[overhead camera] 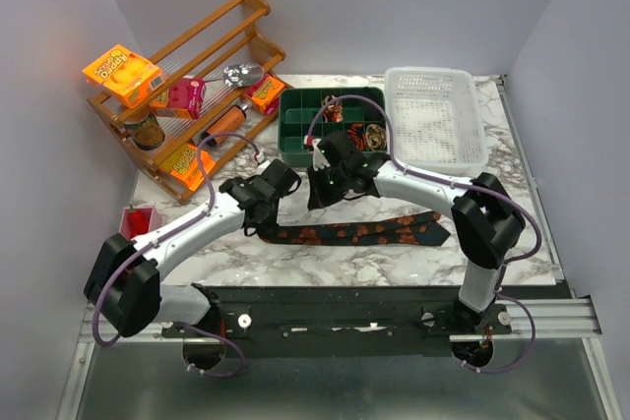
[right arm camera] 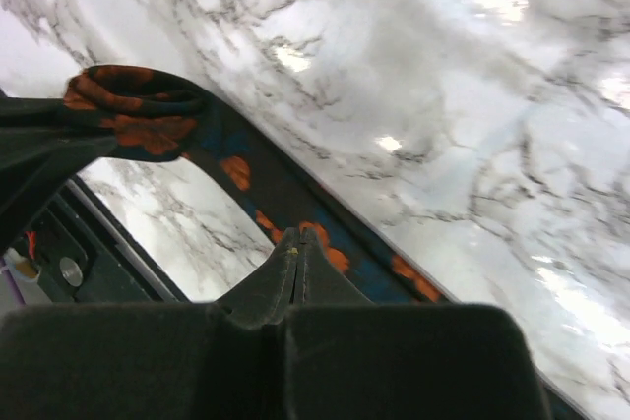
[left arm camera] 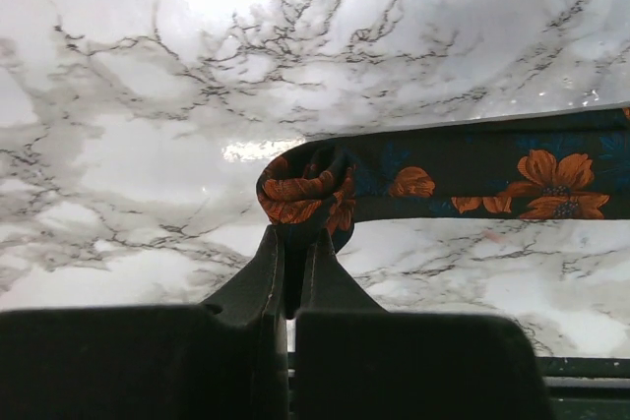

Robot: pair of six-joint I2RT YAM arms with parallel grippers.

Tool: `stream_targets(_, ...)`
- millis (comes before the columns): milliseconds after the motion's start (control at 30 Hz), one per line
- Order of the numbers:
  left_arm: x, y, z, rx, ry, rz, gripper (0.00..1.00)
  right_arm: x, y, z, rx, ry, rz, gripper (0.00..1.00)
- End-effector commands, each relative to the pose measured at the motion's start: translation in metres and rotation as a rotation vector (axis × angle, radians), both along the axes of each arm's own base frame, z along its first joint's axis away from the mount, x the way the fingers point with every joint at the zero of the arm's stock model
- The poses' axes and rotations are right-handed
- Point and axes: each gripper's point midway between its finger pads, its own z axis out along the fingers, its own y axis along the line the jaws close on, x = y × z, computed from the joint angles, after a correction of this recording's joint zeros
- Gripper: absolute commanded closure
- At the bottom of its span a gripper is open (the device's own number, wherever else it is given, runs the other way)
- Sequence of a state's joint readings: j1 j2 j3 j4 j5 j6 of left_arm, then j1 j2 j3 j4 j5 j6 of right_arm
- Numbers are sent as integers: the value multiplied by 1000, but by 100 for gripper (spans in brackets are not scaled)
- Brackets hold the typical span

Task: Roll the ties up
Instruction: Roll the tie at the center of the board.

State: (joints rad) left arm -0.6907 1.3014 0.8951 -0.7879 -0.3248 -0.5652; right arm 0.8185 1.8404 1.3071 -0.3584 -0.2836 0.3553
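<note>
1. The tie [overhead camera: 364, 233], dark cloth with orange flowers, lies on the tabletop [overhead camera: 394, 268] near the middle. It runs left to right just beyond the arms' bases.
2. Its left end is folded over into a small curl, which shows in both wrist views.
3. The left jaws are clamped on that curl, almost together, with a fold of cloth pinched between them.
4. The right jaws are fully together. Their tips hover above the tabletop, clear of the tie's strip, with no cloth caught between them.
5. In the right wrist view the curled end seems lifted a little off the tabletop, and the strip slopes down to the right.
6. At the far side stands a green tray [overhead camera: 292, 120] with compartments, and a white basket [overhead camera: 433, 74] is just right of it.
7. A wooden rack [overhead camera: 251, 2] holding an orange packet [overhead camera: 123, 74] stands at the far left, and a red cup [overhead camera: 138, 221] sits near the left arm.
</note>
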Motion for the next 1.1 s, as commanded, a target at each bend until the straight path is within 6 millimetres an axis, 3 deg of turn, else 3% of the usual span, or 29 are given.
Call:
stream_targets(0, 1, 13, 8, 105, -8, 19, 100, 3, -31, -14, -79, 1, -43, 99)
stream_targets(167, -1, 7, 3, 201, 23, -9, 100, 6, -42, -20, -96, 6, -66, 99)
stream_targets(333, -7, -11, -11, 261, 57, -62, 100, 5, -43, -23, -102, 15, -67, 99)
stream_targets(667, -9, -53, -33, 203, 76, -114, 100, 4, -49, -29, -119, 18, -71, 99)
stream_targets(800, -8, -70, -36, 137, 70, -131, 86, 1, -50, -33, -125, 27, -69, 99)
stream_targets(833, -10, -73, -37, 128, 73, -140, 75, 2, -50, -33, -126, 26, -68, 99)
stream_targets(933, -8, -79, -37, 117, 65, -146, 57, 1, -51, -35, -127, 31, -67, 99)
stream_targets(1067, -6, -85, -35, 90, 47, -150, 51, 1, -52, -37, -133, 34, -68, 99)
